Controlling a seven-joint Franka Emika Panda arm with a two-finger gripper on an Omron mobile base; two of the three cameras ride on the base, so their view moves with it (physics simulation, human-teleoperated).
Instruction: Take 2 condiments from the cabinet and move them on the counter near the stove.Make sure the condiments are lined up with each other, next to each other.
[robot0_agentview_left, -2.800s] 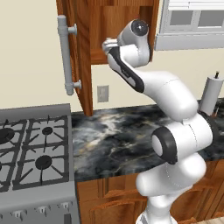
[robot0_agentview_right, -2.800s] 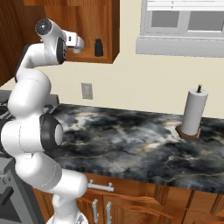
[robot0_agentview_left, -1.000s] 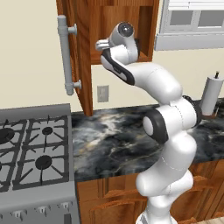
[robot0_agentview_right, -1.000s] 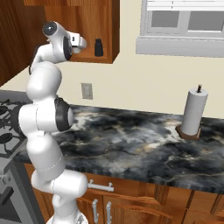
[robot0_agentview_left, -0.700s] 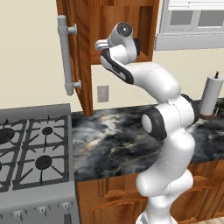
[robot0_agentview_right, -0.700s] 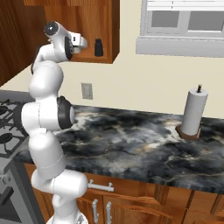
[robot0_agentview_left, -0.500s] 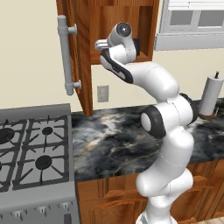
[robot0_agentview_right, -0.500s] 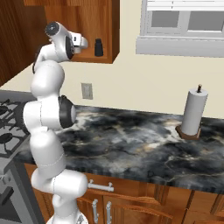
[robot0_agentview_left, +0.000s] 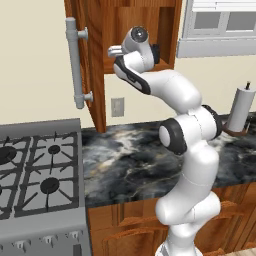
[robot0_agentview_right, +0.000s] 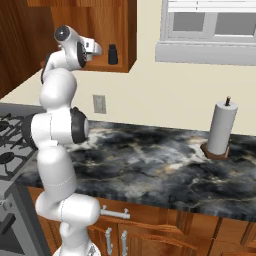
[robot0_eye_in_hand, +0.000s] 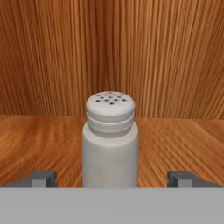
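A light grey condiment shaker (robot0_eye_in_hand: 110, 140) with a holed cap stands upright on the wooden shelf of the cabinet (robot0_agentview_left: 130, 20). My gripper (robot0_eye_in_hand: 112, 178) is open, and its fingertips (robot0_eye_in_hand: 41, 177) stand one on each side of the shaker without touching it. In the right base view the hand (robot0_agentview_right: 95, 49) reaches into the cabinet just left of the black condiment shaker (robot0_agentview_right: 113, 54). The black shaker (robot0_agentview_left: 156, 54) also peeks out behind my arm. Below lie the dark marbled counter (robot0_agentview_left: 125, 160) and the stove (robot0_agentview_left: 35, 175) at the left.
The cabinet door stands open to the left with its long grey bar handle (robot0_agentview_left: 75, 65). A paper-towel roll (robot0_agentview_right: 220, 127) stands on the counter at the right. A wall outlet (robot0_agentview_left: 117, 106) sits under the cabinet. A white-framed window is at the right.
The arm has stretched up and pushed the hand further into the cabinet. Over the last second it has only edged slightly closer. The gripper has stayed open.
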